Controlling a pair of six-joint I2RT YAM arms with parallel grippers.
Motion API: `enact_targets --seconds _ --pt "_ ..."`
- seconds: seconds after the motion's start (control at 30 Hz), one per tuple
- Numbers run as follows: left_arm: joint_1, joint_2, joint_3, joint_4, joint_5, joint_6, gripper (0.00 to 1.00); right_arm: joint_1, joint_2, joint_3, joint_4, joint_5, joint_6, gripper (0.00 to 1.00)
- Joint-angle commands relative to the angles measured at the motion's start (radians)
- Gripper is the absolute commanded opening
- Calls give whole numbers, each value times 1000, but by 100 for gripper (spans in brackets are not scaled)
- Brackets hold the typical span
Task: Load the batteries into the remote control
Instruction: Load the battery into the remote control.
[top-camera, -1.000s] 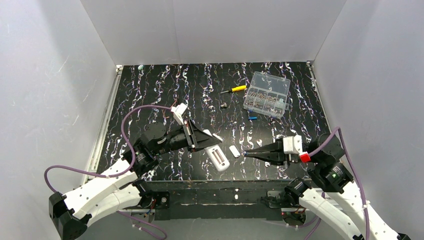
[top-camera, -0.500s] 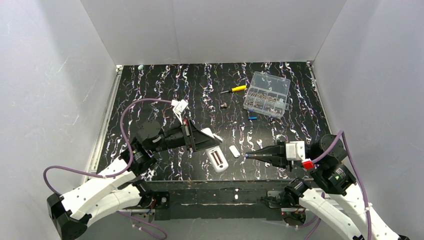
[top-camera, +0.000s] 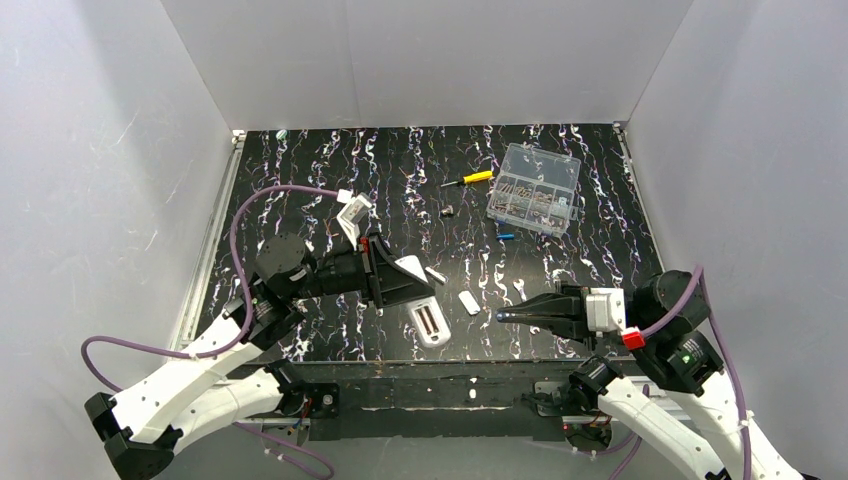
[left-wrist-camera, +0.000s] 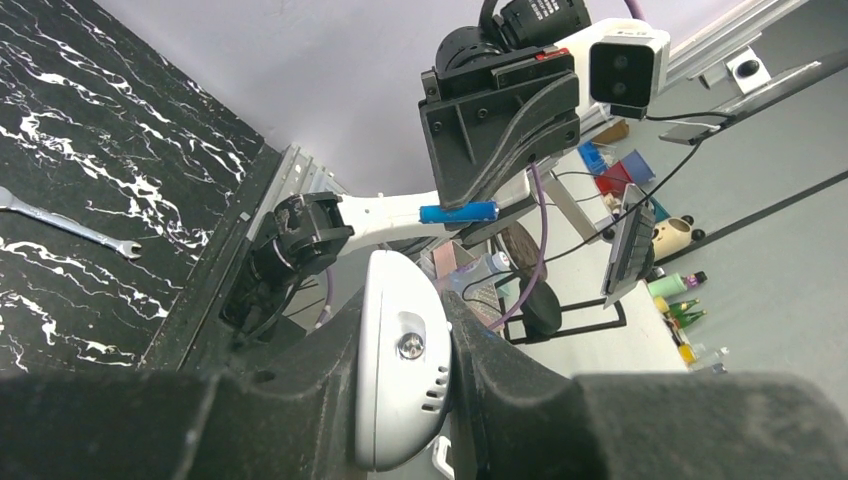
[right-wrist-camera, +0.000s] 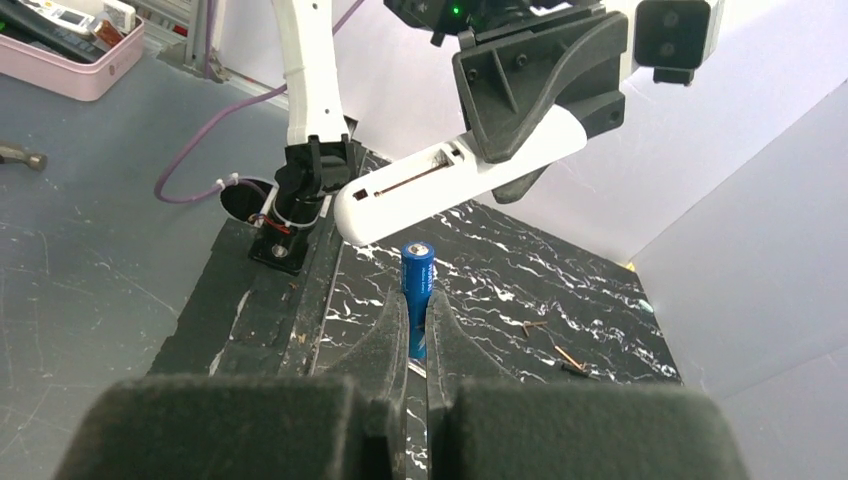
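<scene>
My left gripper (top-camera: 413, 293) is shut on the white remote control (top-camera: 430, 325) and holds it tilted above the table's front edge, its open battery slot facing up. In the left wrist view the remote (left-wrist-camera: 400, 385) is clamped between the fingers (left-wrist-camera: 500, 370). My right gripper (top-camera: 503, 316) is shut on a blue battery (right-wrist-camera: 416, 285), which sticks out past the fingertips a short way right of the remote (right-wrist-camera: 455, 185) and apart from it. That battery also shows in the left wrist view (left-wrist-camera: 458, 212). A second blue battery (top-camera: 505, 237) lies on the table.
A small white cover piece (top-camera: 468, 302) lies between the grippers. A silver wrench (top-camera: 436, 274) lies by my right gripper. A clear compartment box (top-camera: 534, 188), a yellow-handled screwdriver (top-camera: 470, 178) and a small dark part (top-camera: 448, 211) lie further back.
My left arm has swung back to the left and drawn the remote slightly toward the front edge. My right gripper has pulled back to the right with the battery, widening the gap.
</scene>
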Motion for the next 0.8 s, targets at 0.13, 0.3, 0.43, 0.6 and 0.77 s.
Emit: enact_targets --seconds 0.13,0.3,0.43,0.6,0.77 --pt "7 -19 74 70 82 35 0 -1 -6 58 7 -36 -18 1" --pt "7 -17 97 25 99 61 0 -1 -7 59 -2 -37 -28 1" --pt "7 -5 125 -33 112 85 0 -1 3 68 -3 -44 -35 1" --pt "7 -13 124 -63 100 93 0 -1 13 70 23 -32 -6 1" --pt "6 -12 129 -135 57 109 0 -1 22 26 208 120 274 1"
